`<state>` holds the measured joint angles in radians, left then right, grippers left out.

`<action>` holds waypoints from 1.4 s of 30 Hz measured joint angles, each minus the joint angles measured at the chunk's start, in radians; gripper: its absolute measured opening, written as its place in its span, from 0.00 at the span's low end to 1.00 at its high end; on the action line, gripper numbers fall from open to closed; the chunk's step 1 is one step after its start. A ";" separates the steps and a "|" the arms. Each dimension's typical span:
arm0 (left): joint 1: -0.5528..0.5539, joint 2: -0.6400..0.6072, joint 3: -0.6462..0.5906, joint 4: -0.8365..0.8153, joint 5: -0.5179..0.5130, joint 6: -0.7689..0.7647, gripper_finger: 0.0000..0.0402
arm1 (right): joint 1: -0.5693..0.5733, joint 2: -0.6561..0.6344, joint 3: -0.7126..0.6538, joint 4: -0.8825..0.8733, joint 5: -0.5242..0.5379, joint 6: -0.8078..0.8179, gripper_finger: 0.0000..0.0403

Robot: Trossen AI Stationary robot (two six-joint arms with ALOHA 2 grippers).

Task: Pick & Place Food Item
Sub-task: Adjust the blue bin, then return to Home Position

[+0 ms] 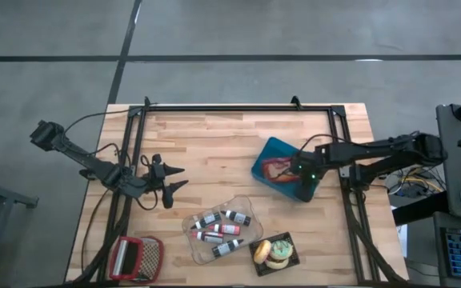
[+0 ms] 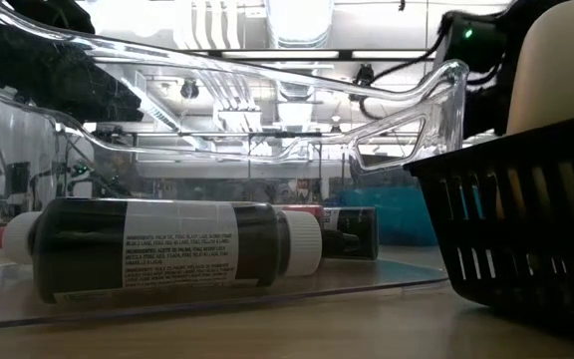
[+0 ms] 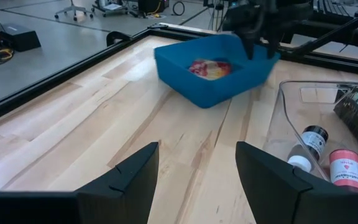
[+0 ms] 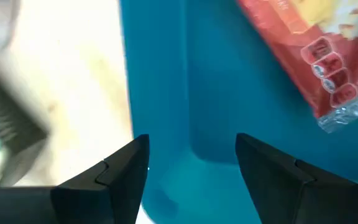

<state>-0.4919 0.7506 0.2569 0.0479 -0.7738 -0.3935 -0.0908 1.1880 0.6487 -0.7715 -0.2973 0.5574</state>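
A blue bin (image 1: 272, 156) stands on the table right of centre, with a red and yellow food packet (image 1: 276, 169) lying flat on its floor. The packet also shows in the right wrist view (image 4: 309, 56) and the left wrist view (image 3: 209, 67). My right gripper (image 1: 303, 189) points steeply down over the bin's near right corner, open (image 4: 191, 146), with only the bin's floor between its fingers and the packet off to one side. My left gripper (image 1: 174, 179) waits open at the table's left (image 3: 197, 155), nothing between its fingers.
A clear tray (image 1: 218, 228) with several dark bottles lies near the front centre. A black basket (image 1: 274, 252) with round food items is to the tray's right. A red and grey object (image 1: 134, 258) sits at the front left corner. Bare wood lies between the left gripper and the bin.
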 joint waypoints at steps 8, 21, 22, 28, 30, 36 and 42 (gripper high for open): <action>0.000 0.000 0.000 -0.001 0.000 0.000 0.54 | 0.174 -0.030 0.000 -0.001 -0.055 0.178 0.58; -0.002 -0.002 0.000 -0.003 0.001 0.031 0.54 | 0.269 -0.127 0.011 0.122 0.166 0.088 0.58; -0.005 -0.003 0.000 -0.003 0.007 0.043 0.54 | 0.277 -0.152 0.011 0.198 0.168 0.028 0.58; -0.073 -0.045 0.000 0.032 0.030 0.135 0.54 | 0.349 -0.337 -0.011 0.541 0.166 -0.274 0.58; -0.113 -0.077 0.000 0.030 0.009 0.156 0.54 | 0.382 -0.396 -0.022 0.571 0.162 -0.337 0.58; -0.244 -0.210 -0.015 -0.037 -0.171 0.115 0.54 | 0.462 -0.550 -0.115 0.673 0.161 -0.455 0.58; -0.327 -0.353 -0.103 -0.025 -0.195 0.097 0.54 | 0.495 -0.700 -0.270 0.747 0.159 -0.476 0.58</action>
<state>-0.8186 0.3977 0.1543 0.0228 -0.9690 -0.2964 0.4045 0.4882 0.3788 -0.0241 -0.1380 0.0818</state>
